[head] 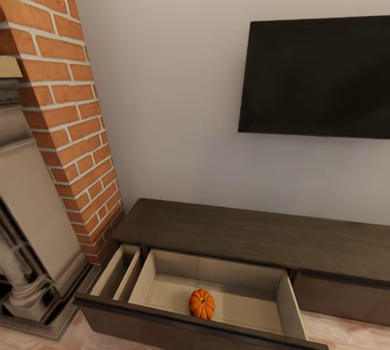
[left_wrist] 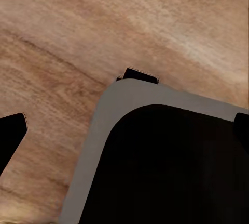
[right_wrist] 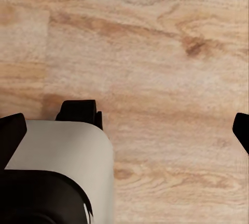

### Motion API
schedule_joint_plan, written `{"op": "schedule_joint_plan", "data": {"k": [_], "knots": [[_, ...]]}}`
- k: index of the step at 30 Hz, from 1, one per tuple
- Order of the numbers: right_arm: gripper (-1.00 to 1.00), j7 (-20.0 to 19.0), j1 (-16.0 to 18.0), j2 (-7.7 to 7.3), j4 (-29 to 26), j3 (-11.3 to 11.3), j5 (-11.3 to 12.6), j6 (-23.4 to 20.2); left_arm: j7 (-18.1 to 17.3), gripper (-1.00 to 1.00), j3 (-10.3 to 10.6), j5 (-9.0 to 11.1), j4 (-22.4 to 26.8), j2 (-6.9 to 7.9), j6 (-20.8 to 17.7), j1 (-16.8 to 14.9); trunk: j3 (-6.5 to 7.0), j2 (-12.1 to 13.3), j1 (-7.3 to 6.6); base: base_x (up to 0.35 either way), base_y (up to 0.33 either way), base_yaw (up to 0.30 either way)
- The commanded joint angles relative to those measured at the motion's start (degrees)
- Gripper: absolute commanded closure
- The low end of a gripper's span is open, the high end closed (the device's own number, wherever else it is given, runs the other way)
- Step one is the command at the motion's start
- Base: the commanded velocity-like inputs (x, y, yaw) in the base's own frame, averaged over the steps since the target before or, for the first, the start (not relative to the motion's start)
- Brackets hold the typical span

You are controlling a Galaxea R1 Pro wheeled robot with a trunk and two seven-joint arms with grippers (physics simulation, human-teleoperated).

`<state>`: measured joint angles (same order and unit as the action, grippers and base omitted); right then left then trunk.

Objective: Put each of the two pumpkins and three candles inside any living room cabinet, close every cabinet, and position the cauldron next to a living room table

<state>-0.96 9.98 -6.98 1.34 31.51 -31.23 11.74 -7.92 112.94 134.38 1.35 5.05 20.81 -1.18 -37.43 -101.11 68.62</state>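
Pumpkin [head: 201, 304] in open cabinet [head: 254, 233] drawer, upright.

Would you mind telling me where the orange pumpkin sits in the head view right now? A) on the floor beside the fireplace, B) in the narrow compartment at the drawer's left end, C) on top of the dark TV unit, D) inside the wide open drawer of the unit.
D: the pumpkin rests on the beige floor of the pulled-out drawer of the cabinet, close to its front panel.

The right hand [right_wrist: 124, 125], fingertips apart, hangs over wooden floor [right_wrist: 155, 42] beside what may be the robot's grey base [right_wrist: 62, 151].
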Motion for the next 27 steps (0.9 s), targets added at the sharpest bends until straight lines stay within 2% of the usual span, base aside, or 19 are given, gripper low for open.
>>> {"op": "schedule_joint_plan", "data": {"k": [1,27], "knots": [[-1.0,-0.1,0.04,-0.03,0.14,0.48,-0.31,0.3,-0.17,-1.0,0.36,0.62,0.14,0.05,0.18,-0.05,-0.05,-0.03,-0.01,0.0,0.0,0.287],[-1.0,-0.1,0.04,0.04,0.16,0.39,-0.36,0.38,-0.09,-1.0,0.35,0.62,0.14,0.15,0.19,-0.05,-0.05,-0.03,-0.01,0.0,0.0,0.287]]}}
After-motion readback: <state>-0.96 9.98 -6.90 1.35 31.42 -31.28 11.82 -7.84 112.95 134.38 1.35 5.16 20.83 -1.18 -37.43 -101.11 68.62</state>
